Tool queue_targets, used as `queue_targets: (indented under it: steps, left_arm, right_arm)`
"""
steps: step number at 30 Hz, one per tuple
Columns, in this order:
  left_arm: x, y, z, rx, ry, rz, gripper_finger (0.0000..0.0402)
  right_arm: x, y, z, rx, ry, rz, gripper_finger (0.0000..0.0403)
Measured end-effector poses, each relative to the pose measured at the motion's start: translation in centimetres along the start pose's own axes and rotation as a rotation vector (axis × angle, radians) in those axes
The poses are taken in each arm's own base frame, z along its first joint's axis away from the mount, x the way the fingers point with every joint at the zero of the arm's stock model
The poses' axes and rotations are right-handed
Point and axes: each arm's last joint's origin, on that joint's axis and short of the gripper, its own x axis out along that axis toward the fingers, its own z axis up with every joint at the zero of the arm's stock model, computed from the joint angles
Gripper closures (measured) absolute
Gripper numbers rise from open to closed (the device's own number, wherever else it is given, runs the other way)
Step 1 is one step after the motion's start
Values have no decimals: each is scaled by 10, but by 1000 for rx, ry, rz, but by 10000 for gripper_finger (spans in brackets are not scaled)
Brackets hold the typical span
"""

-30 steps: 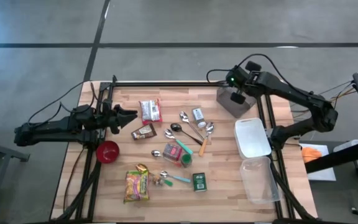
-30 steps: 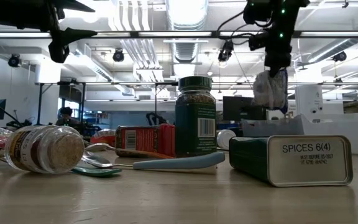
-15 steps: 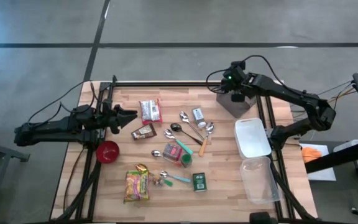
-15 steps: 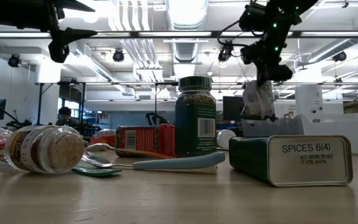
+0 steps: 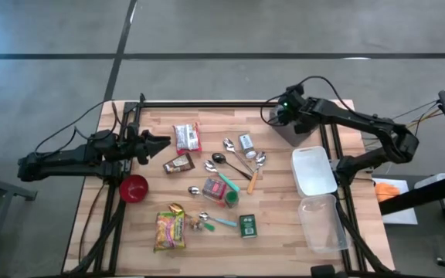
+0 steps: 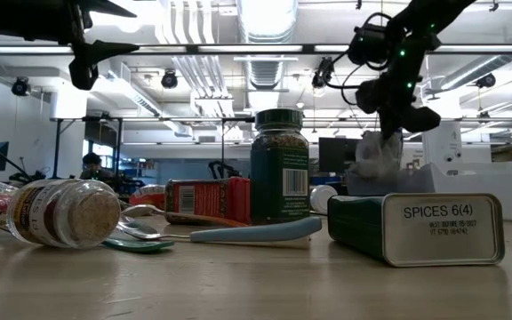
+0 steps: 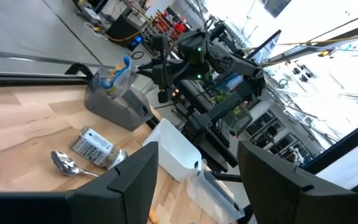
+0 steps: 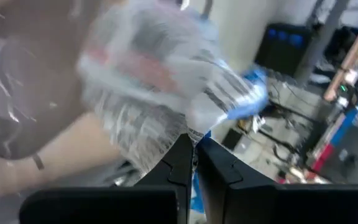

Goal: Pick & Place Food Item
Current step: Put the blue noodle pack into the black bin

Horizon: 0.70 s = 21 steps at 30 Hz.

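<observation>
A clear crinkled food packet (image 8: 154, 81) with a blue end hangs at the grey bin (image 5: 290, 133) at the table's far right; my right gripper (image 8: 192, 149) is shut on it. In the low view the packet (image 6: 377, 153) reaches down behind the bin's rim (image 6: 389, 178), below the gripper (image 6: 400, 114). The left wrist view shows the packet (image 7: 118, 73) standing in the bin (image 7: 114, 102). My left gripper (image 5: 165, 143) waits open and level above the table's left side, holding nothing. My right gripper pinches an edge of the packet (image 8: 188, 127) between its two fingers, which slant down from above. The packet hangs below the fingers, crumpled, with its lower end inside the grey bin.
A white tray (image 5: 313, 170) and a clear container (image 5: 323, 224) lie near the right edge. Mid-table hold spoons, spice tins (image 5: 247, 224), a green-lidded jar (image 5: 231, 196), snack packets (image 5: 186, 137) and a noodle packet (image 5: 170, 230); a red bowl (image 5: 134, 188) is at the left edge.
My right gripper has gone down toward the grey bin and rolled its wrist, staying shut on the packet. The packet has sunk with it, its lower end now behind the bin's rim.
</observation>
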Motion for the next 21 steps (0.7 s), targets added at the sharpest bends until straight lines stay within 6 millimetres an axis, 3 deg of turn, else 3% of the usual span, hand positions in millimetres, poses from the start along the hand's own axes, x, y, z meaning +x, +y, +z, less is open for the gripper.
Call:
queue_targets:
  steps: [8,21]
  left_arm:
    - [0,0,0,-14,-2,3,181]
    - [0,1,0,-21,-7,11,181]
  right_arm:
    - [-10,-11,-13,20,-17,-35,392]
    - [-2,-9,-5,-114,-68,8,392]
